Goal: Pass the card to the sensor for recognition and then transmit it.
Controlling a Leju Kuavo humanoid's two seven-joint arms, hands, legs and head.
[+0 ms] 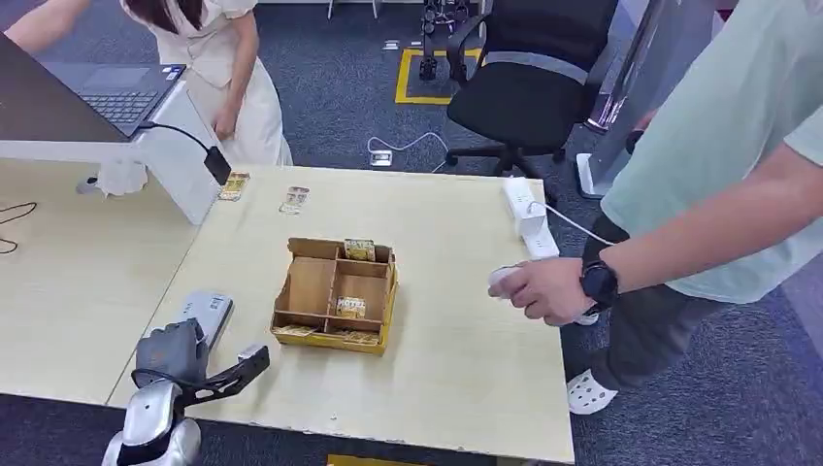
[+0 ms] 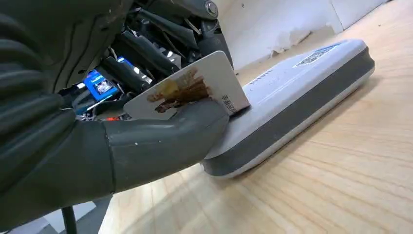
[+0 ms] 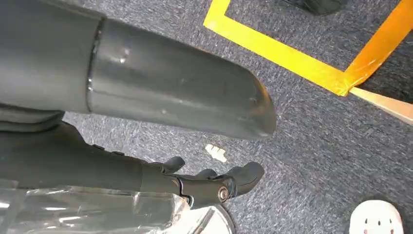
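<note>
We logged the left hand (image 1: pixel 184 359) at the near-left part of the table (image 1: pixel 466 359), at about 8 o'clock from the cardboard tray (image 1: pixel 335 293). In the left wrist view the hand (image 2: pixel 97 146) pinched a card (image 2: pixel 195 90) between the thick grey thumb and the darker fingers (image 2: pixel 141 58). The card was white with a brown and yellow picture on its face. Its lower corner sat over the near end of the sensor (image 2: pixel 297 92), a flat white pad with a grey rim lying on the wood; we could not tell whether card and pad touched. In the head view the sensor (image 1: pixel 209 313) lay just past the hand, toward 12 o'clock.

The tray held several printed cards in its compartments, one marked HOTEL (image 1: pixel 350 307). Two more cards (image 1: pixel 294 199) lay on the table at 11 o'clock from the tray, near a laptop (image 1: pixel 116 92).

The right hand (image 3: pixel 175 131) hung over grey carpet beside yellow floor tape (image 3: pixel 292 56). Its thumb and dark fingers were apart and held nothing.

A person's hand (image 1: pixel 543 289) with a black watch rested at 3 o'clock from the tray, beside a white power strip (image 1: pixel 526 216). A second person stood by the laptop.
</note>
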